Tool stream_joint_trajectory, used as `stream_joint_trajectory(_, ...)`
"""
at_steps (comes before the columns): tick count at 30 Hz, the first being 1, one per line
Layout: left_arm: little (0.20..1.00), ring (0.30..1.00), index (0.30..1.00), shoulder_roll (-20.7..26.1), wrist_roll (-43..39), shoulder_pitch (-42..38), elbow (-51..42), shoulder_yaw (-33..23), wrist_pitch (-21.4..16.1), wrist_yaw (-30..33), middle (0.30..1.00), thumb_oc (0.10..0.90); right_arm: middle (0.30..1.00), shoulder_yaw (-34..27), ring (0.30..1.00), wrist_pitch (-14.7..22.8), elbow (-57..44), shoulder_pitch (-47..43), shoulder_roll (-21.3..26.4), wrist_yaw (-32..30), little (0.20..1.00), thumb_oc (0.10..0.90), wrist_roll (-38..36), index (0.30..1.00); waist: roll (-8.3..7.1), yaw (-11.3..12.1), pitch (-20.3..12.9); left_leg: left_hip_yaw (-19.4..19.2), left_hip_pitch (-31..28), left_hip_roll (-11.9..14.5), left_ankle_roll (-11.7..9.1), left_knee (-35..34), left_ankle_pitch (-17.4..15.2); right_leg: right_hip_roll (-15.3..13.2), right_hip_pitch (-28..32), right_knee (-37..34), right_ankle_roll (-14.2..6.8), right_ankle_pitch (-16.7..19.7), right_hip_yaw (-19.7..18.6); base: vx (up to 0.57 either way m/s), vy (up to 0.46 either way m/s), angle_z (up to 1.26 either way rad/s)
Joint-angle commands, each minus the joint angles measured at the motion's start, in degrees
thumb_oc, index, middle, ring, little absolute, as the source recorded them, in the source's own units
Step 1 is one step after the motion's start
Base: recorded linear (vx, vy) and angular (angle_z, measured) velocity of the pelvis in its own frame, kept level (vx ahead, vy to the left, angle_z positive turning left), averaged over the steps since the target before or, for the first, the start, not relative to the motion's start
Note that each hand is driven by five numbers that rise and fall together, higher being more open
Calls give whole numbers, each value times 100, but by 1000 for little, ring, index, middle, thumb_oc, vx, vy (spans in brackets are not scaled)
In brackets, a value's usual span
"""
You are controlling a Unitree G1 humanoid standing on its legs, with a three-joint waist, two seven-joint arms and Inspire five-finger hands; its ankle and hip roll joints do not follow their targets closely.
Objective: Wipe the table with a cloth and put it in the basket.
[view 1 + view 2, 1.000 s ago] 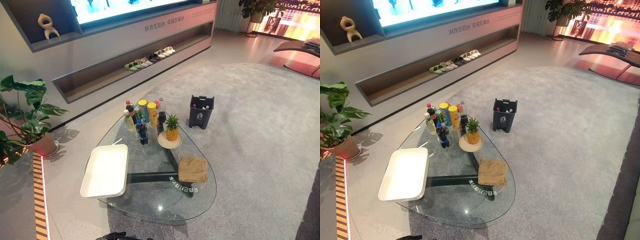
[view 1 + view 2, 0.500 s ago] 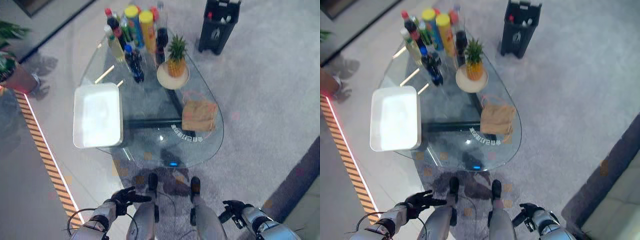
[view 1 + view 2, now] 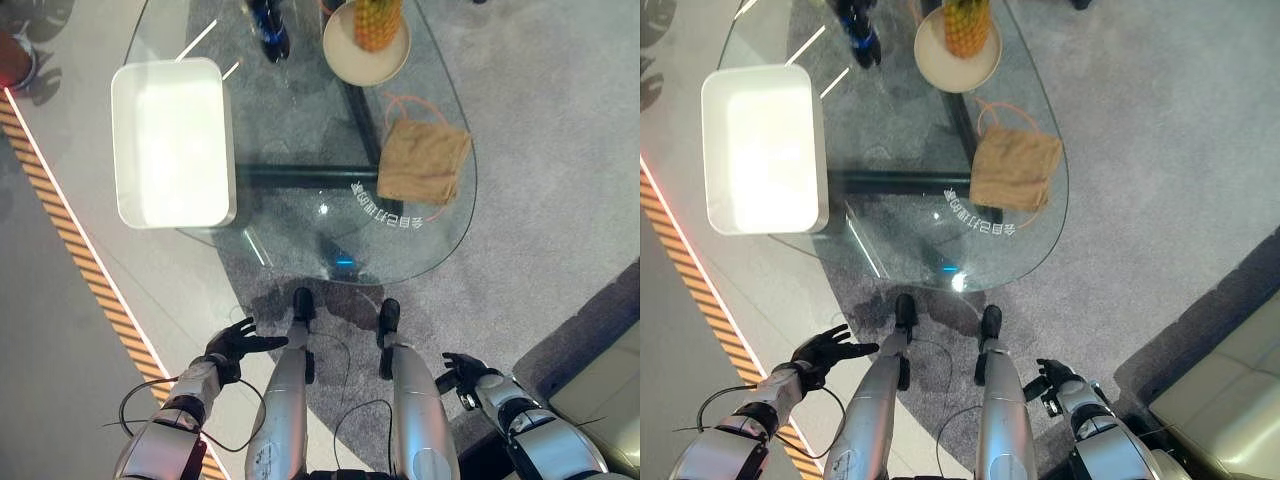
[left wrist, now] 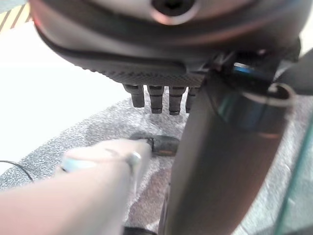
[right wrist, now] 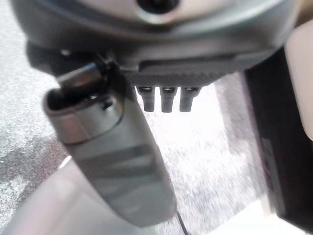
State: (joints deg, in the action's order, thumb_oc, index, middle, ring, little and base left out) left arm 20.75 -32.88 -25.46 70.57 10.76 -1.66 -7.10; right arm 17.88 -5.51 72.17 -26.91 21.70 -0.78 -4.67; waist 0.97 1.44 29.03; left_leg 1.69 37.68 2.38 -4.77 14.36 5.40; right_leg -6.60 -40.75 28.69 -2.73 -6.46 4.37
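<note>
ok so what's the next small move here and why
Probably raise the right hand toward the brown cloth. The cloth lies untouched on the glass table, near its right edge, so that hand is on its side. Both hands hang low beside the legs, short of the table, the left hand open and holding nothing. The wiping has not begun.

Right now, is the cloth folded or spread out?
Folded: the cloth lies as a compact tan rectangle on the glass table, untouched.
</note>
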Motion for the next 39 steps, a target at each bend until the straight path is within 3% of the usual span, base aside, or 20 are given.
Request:
stream_joint_trajectory(1, 900, 900, 900, 129, -308, 295, -163, -6, -94, -44, 900, 800, 900, 13, 900, 173, -244, 318, 389, -458, 900, 800, -212, 900, -119, -48, -65, 46, 580, -392, 307, 1154, -476, 288, -223, -302, 16, 550, -32, -5, -58, 3)
stream_joint_trajectory(12, 900, 900, 900, 364, -753, 301, -525, -81, -128, 37, 900, 800, 900, -246, 900, 892, -986, -170, 853, -1819, 900, 800, -148, 900, -218, 9, 74, 129, 1004, -336, 323, 1503, -622, 295, -595, -5, 53, 553, -22, 4, -56, 1)
stream_joint_trajectory(17, 900, 900, 900, 496, -804, 316, -556, -107, -133, -5, 900, 800, 900, -388, 900, 906, -1290, -485, 1330, -2630, 900, 800, 149, 900, -252, 27, 76, 139, 973, -365, 318, 1446, -625, 305, -512, -194, 36, 632, 25, 17, -36, 3)
stream_joint_trajectory(23, 900, 900, 900, 575, -836, 344, -516, -91, -209, -68, 900, 800, 900, -576, 900, 1148, -1514, -898, 1812, -3331, 900, 800, -46, 900, -235, 44, 76, 135, 925, -381, 312, 1402, -647, 296, -443, -282, 33, 645, 59, -2, 0, 4)
stream_joint_trajectory(29, 900, 900, 900, 579, -920, 392, -497, -41, -289, -49, 900, 800, 900, -574, 900, 1139, -1984, -1347, 2260, -3641, 900, 800, -237, 900, -234, 60, 76, 121, 870, -375, 306, 1317, -643, 272, -381, -365, 34, 638, 108, -5, 5, 2)
stream_joint_trajectory(32, 900, 900, 900, 594, -903, 399, -497, -6, -292, -70, 900, 800, 900, -600, 900, 1211, -2152, -1720, 2419, -3506, 900, 800, -1118, 900, -226, 82, 76, 134, 860, -366, 293, 1281, -642, 272, -373, -391, 43, 633, 119, 0, 0, 0)
stream_joint_trajectory(35, 900, 900, 900, 537, -958, 443, -560, 47, -358, -18, 900, 800, 900, -737, 900, 1353, -2374, -1949, 2513, -3465, 900, 800, -1553, 900, -215, 96, 76, 137, 798, -369, 296, 1177, -625, 281, -328, -442, 45, 621, 129, 0, 0, 0)
stream_joint_trajectory(39, 900, 900, 900, 522, -972, 418, -600, 113, -348, 34, 900, 800, 900, -532, 900, 1314, -2597, -2398, 2680, -3500, 900, 800, -1536, 900, -202, 121, 76, 154, 789, -389, 291, 1108, -596, 280, -329, -497, 44, 639, 144, 0, 0, 0)
